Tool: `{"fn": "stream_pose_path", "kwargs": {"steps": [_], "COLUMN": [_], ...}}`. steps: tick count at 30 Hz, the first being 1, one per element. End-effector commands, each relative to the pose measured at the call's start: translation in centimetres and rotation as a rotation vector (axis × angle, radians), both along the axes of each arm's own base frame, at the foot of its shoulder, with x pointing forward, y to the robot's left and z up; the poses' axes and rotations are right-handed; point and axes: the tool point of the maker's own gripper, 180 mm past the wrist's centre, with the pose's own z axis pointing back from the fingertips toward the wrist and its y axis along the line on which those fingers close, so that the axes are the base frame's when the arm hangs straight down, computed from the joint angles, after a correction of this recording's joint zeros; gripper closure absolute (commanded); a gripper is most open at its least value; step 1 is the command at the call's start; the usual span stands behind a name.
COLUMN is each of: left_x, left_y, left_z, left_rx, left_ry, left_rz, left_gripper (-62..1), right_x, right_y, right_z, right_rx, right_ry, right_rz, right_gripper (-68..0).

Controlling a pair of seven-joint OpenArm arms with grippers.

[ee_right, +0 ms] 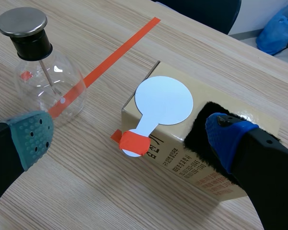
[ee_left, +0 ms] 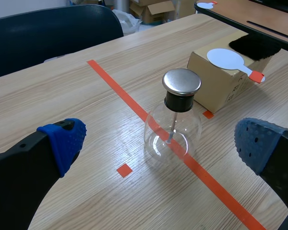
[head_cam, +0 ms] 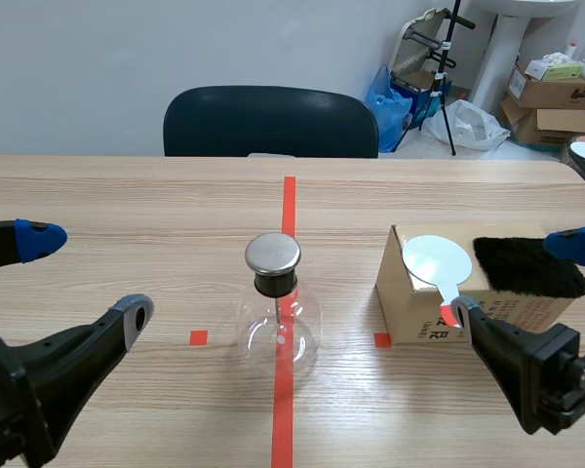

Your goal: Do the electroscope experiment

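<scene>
Left end effector [head_cam: 88, 275]: fingers wide apart, empty, raised at 9 o'clock of the flask [head_cam: 278, 327].
Flask: upright mid-table [head_cam: 127, 195]; thin glass, I judge it fragile and slick, so I'd steady it by the black neck under the metal cap [head_cam: 272, 253].
Disc paddle [head_cam: 436, 261]: flat on the cardboard box [head_cam: 409, 312], 3 o'clock of the flask; looks light and stiff; its red handle [ee_right: 134, 142] overhangs toward 6 o'clock, my grab point.
Fur pad [head_cam: 526, 265]: 3 o'clock of the disc; soft, pinch anywhere.
Right end effector [head_cam: 519, 278]: fingers apart, empty, over the box.
</scene>
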Motion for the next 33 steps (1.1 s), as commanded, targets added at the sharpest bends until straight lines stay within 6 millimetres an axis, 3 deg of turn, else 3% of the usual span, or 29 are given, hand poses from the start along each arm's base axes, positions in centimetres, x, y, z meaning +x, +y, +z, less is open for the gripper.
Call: {"fn": "stream_pose_path", "kwargs": {"steps": [1,23,28,33], "left_x": [0.1,0.1,0.1,0.1], "left_y": [-0.3,-0.3,-0.3,-0.3], "left_z": [1.0,1.0,1.0,1.0], "left_rx": [-0.025,-0.025,-0.025,-0.025], "left_ry": [-0.026,-0.026,-0.026,-0.026], "left_rz": [0.001,0.001,0.001,0.001], "left_gripper": [-62.3,-62.3,-62.3,-62.3], "right_x": [0.4,-0.1,-1.6,-3.6], "right_y": [0.1,0.4,0.9,0.7], "right_z": [0.8,1.1,0.1,-2.0], "right_rx": [0.007,0.006,-0.130,-0.321], "right_ry": [-0.025,-0.052,-0.094,-0.089], "right_rz": [0.004,0.021,0.107,0.183], "right_gripper": [-67.9,-67.9,-67.9,-67.9]}}
